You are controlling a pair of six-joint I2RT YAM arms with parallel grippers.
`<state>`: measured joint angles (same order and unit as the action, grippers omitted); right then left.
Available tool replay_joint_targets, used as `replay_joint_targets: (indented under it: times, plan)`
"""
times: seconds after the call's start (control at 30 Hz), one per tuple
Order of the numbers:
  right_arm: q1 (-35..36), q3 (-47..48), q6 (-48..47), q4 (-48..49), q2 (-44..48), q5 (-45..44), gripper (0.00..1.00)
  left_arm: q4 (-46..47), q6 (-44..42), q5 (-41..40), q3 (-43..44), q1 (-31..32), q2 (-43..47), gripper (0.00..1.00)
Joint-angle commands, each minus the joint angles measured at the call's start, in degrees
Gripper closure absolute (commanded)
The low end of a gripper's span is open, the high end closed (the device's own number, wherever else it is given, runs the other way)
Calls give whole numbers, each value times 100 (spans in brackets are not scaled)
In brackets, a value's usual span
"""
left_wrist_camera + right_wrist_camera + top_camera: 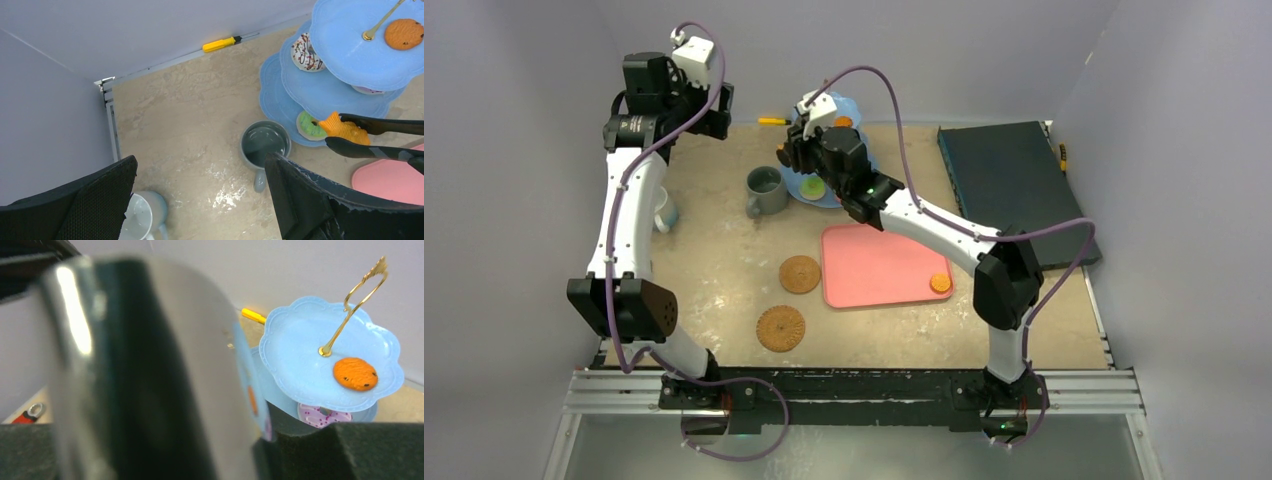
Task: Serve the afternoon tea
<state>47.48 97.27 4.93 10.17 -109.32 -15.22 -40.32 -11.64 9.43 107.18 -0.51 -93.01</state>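
Left wrist cam: left gripper (pixel 200 165) is spread as wide as it goes with nothing in it, hanging high over the back-left corner of the counter (pixel 180 125).
Right gripper (pixel 792 150): closed partway on the tongs (pixel 390 125). Its own cam is mostly filled by the tongs sitting between the pads.
Tongs: tips are pinching an orange fish pastry (pixel 345 130), held in the air well above the stand's bottom tier.
Stand (pixel 345 55): at the back of the counter, three blue tiers.
Bottom tier: green doughnut (pixel 309 125), well below the fish pastry.
Middle tier: white doughnut (pixel 306 52) with dark drizzle, plus a purple doughnut (pixel 325 416) tucked under the top tier.
Top tier: cookie (pixel 404 33) next to the gold handle.
Grey mug (pixel 264 145): upright on the counter, just beside the bottom tier.
White mug (pixel 142 215): upright near the left edge, well apart from the grey one.
Coasters (pixel 800 274) (pixel 781 328): flat on the counter nearer the front, left of the tray, well apart from both mugs.
Tray (pixel 874 265): pink, with a second cookie (pixel 940 283) in its near-right corner.
Screwdriver (pixel 220 44): yellow, lying along the back wall.
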Motion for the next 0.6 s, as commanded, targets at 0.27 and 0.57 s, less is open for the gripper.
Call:
replay_joint_targets:
  times: [0.27, 0.57]
  plan:
    - [-145, -613, -140, 1161, -37, -189, 62, 152, -80, 81, 18, -80, 125, 1]
    - [-175, -1105, -290, 2194, -139, -663, 62, 212, -128, 275, -108, -127, 232, 1]
